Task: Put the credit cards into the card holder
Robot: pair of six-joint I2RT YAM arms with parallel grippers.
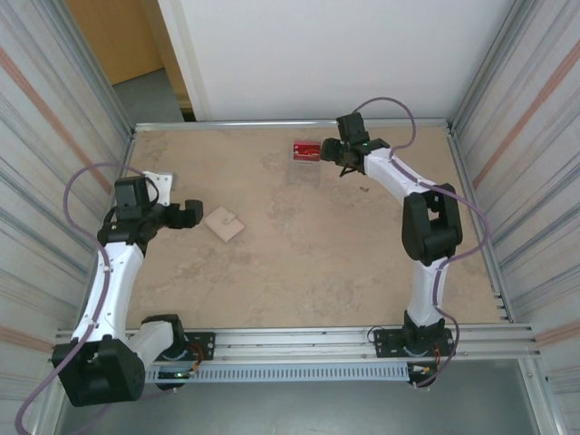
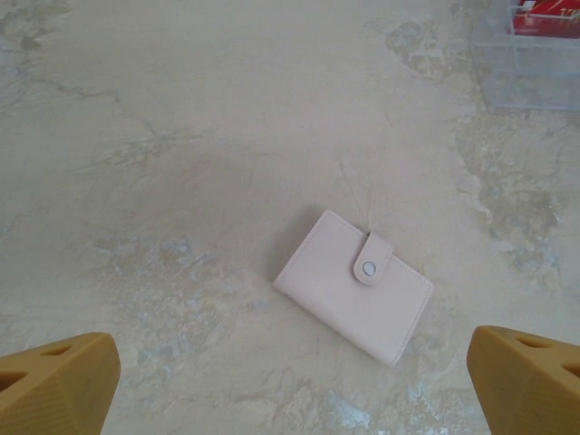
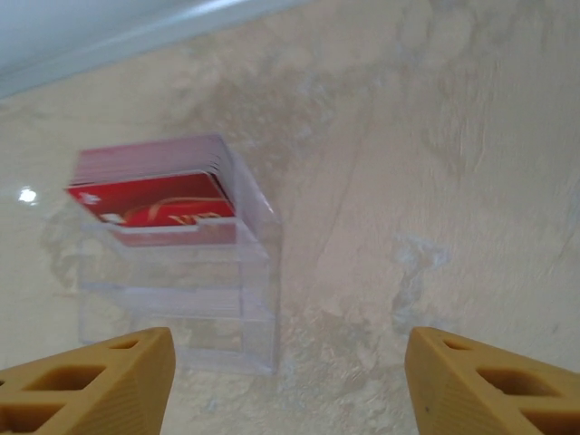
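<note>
Beige card holder (image 2: 352,288) lying shut on the bench (image 1: 299,272), snap tab fastened, left gripper (image 2: 290,390) wide open near it, red credit cards (image 3: 154,199) stacked in a clear case (image 3: 181,308) at the far edge, right gripper (image 3: 290,381) open beside the case, holding nothing

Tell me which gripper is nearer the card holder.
Left. The left gripper sits just beside the card holder; the right gripper is far off by the clear case.
</note>
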